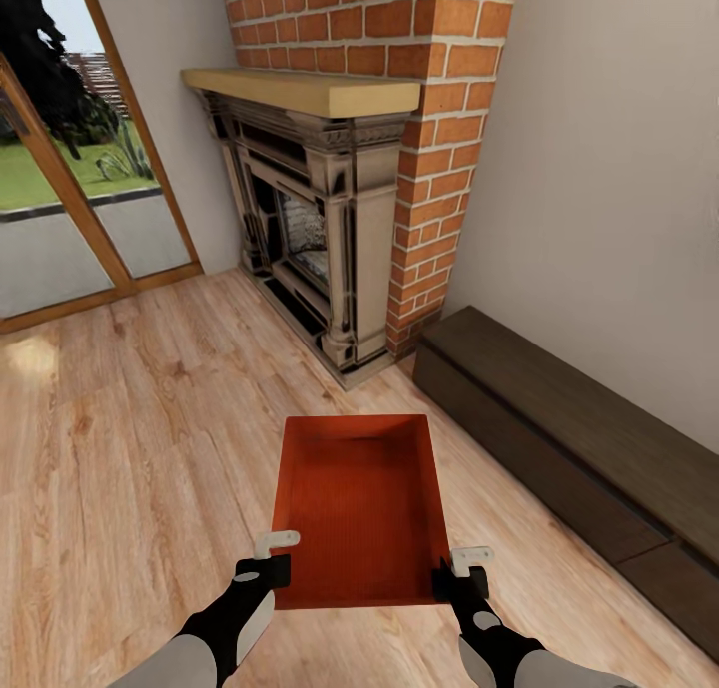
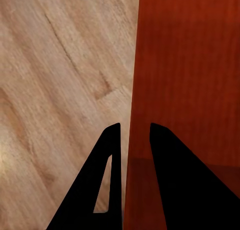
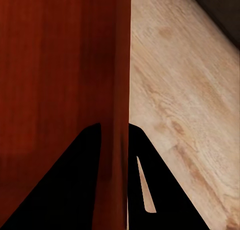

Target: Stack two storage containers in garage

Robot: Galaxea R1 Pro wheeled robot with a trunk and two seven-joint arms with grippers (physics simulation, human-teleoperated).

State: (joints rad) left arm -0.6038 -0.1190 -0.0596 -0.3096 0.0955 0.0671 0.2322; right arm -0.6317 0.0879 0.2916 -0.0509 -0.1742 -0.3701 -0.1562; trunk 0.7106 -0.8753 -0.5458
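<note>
**Spotter:** What are you seeing closest in?

**Operator:** I'm holding one storage container (image 1: 359,513) out in front of the trunk, above the plank floor (image 1: 130,448). The left gripper (image 1: 272,558) is clamping the near left corner of it, and the right gripper (image 1: 461,568) is clamping the near right corner. Both sets of jaws are clenched on the thin side walls.

**Spotter:** Are the wrist cameras confirming that?

**Operator:** Yes. In the left wrist view I'm seeing the orange-red wall (image 2: 132,89) running between the two dark fingers (image 2: 112,155), one finger outside over the wood, the other inside the bin. The right wrist view is giving me the same thing mirrored: the wall (image 3: 120,64) is sitting between the fingers (image 3: 92,160), with floor planks (image 3: 190,89) passing beside it.

**Spotter:** How is the bin sitting?

**Operator:** It's lying open side up, long axis pointing away from me, and I'm looking down onto its finely ribbed bottom. Nothing is lying inside.

**Spotter:** And beyond it?

**Operator:** I'm in the living room. A low dark wooden bench (image 1: 589,458) is running along the pale wall (image 1: 619,169) on my right. Straight ahead, the red brick fireplace (image 1: 330,209) is standing with its light wood mantel (image 1: 310,91). Farthest off on my left, the wood-framed glass doors (image 1: 70,199) are showing grass and a tree outside.
</note>
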